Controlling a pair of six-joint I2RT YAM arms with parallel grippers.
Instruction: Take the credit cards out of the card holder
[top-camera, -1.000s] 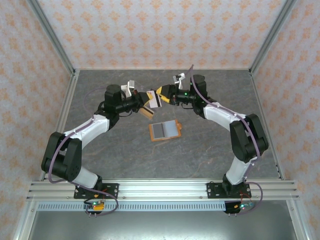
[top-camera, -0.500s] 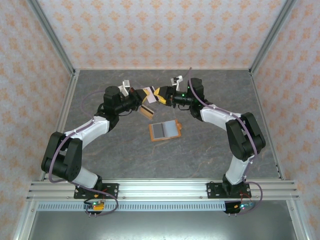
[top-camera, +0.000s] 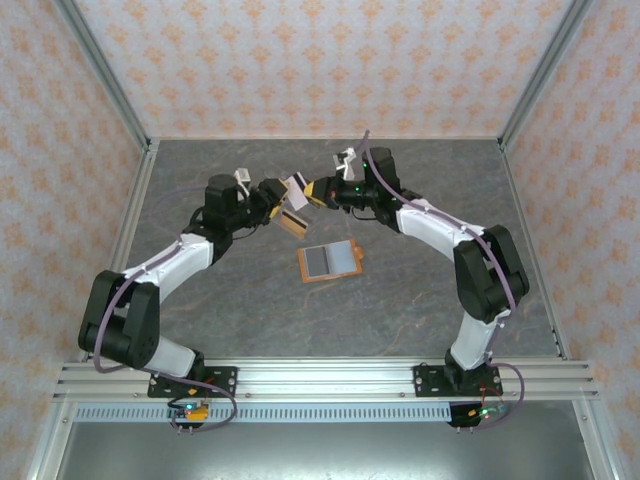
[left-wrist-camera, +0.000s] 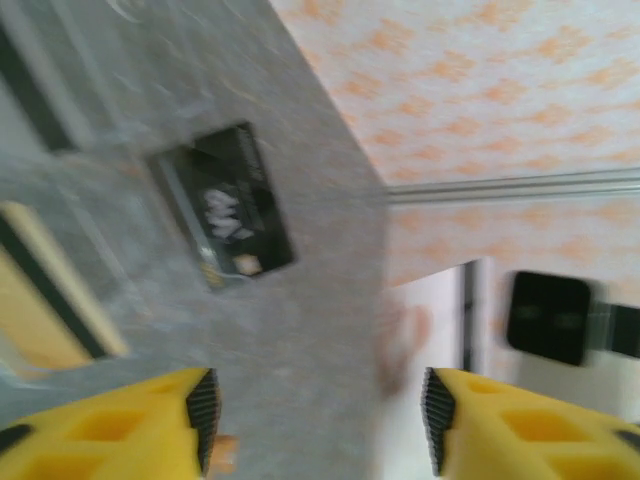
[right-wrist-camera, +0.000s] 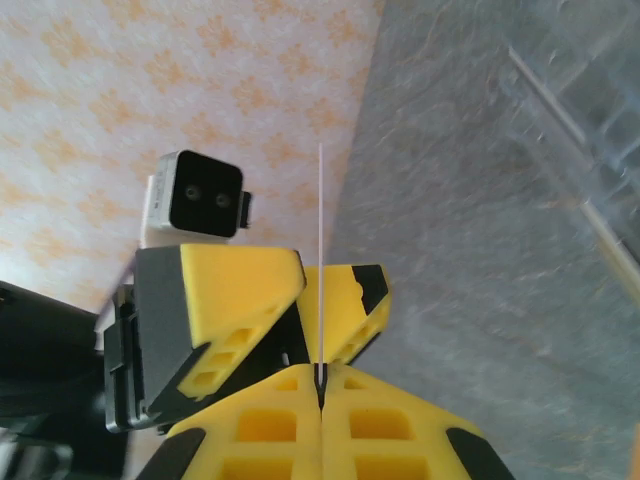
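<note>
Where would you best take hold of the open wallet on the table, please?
The wallet lies flat and open, so only its edges offer anything to pinch: probably the orange rim along its right short edge, coming from above at a slant.

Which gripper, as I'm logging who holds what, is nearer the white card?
Right. The right gripper is shut on the white card; the left gripper stands open, nothing between its fingers.

Left arm (top-camera: 170, 262) and right arm (top-camera: 440, 228) bend inward, grippers nearly meeting. Left gripper (left-wrist-camera: 315, 410): jaws apart. Right gripper (right-wrist-camera: 320, 395): jaws pressed together, pinching a thin white credit card (right-wrist-camera: 320, 250) edge-on.
</note>
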